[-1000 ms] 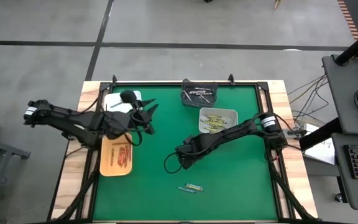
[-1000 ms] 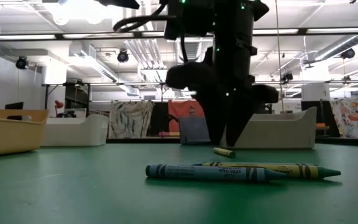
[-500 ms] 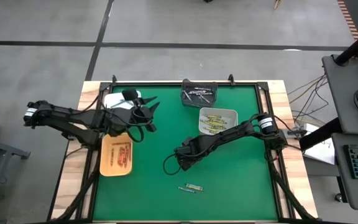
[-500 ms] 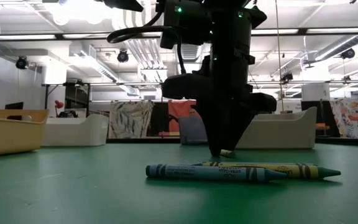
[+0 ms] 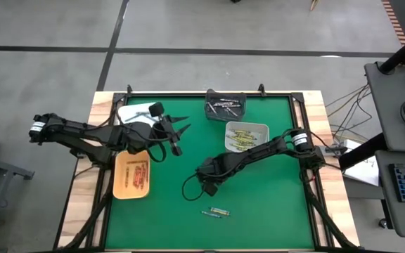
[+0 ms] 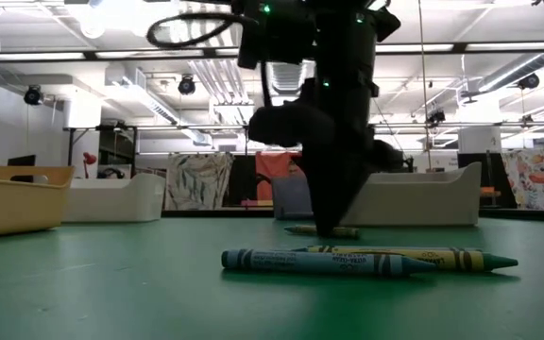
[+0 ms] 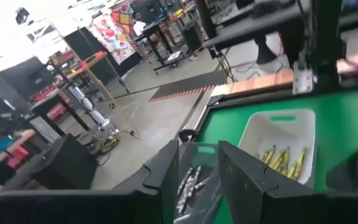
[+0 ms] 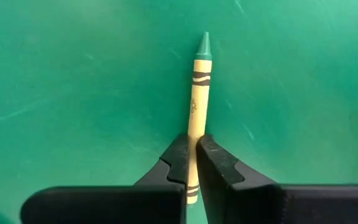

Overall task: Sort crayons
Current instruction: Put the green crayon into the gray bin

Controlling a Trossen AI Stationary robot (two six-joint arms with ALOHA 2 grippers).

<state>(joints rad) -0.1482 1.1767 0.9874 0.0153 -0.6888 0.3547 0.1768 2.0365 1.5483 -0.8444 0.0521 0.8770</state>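
We have the right gripper clamped on the yellow crayon near its blunt end; light, stiff, brittle and waxy-slick, it likely wants a gentle pinch.

matt green table mat, wooden edges, paper-wrapped crayon, plastic trays.

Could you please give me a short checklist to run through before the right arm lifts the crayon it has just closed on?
1. Right gripper shut on the yellow crayon: ok.
2. Crayon centred between the fingers: ok.
3. Crayon still lying on the green mat: ok.
4. White bin of yellow crayons has room: ok.
5. Left gripper away from the path to that bin: ok.
6. Grip firm enough to lift: cannot tell.
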